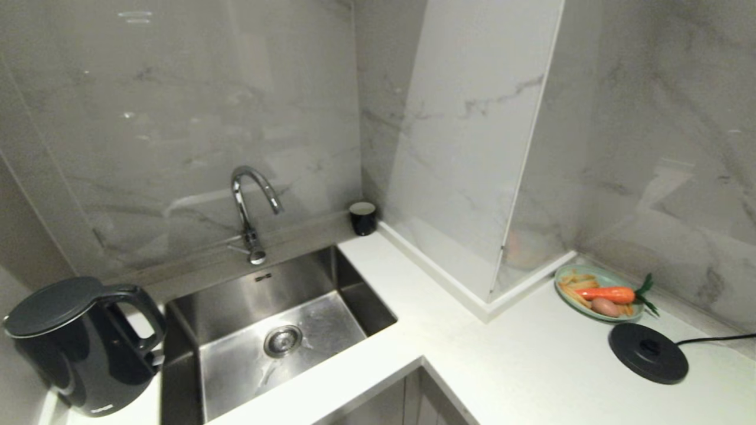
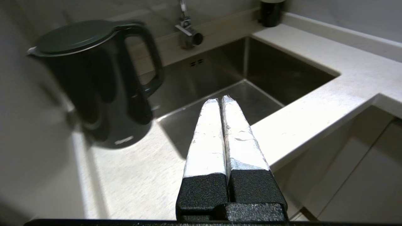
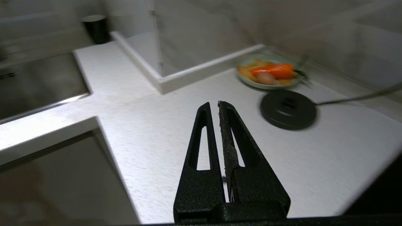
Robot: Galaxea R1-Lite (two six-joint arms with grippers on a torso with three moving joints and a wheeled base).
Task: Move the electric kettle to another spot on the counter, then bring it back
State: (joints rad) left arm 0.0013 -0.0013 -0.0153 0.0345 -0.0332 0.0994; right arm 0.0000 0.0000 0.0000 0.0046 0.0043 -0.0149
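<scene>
The glossy black electric kettle [image 1: 82, 345] stands upright on the white counter [image 1: 502, 354] left of the sink, its loop handle turned toward the basin. The left wrist view shows the same kettle [image 2: 97, 84] on the counter [image 2: 138, 169]. My left gripper [image 2: 220, 99] hangs over the counter's front edge, short of the kettle, its taped fingers pressed together and empty. My right gripper [image 3: 213, 105] hovers shut and empty over the counter [image 3: 150, 125] on the right side. Neither arm appears in the head view.
A steel sink [image 1: 277, 336] with a curved tap [image 1: 251, 206] lies beside the kettle. A small black cup [image 1: 362, 217] stands in the back corner. At the right are a green plate of vegetables [image 1: 599, 292] and the kettle's black corded base disc [image 1: 648, 352].
</scene>
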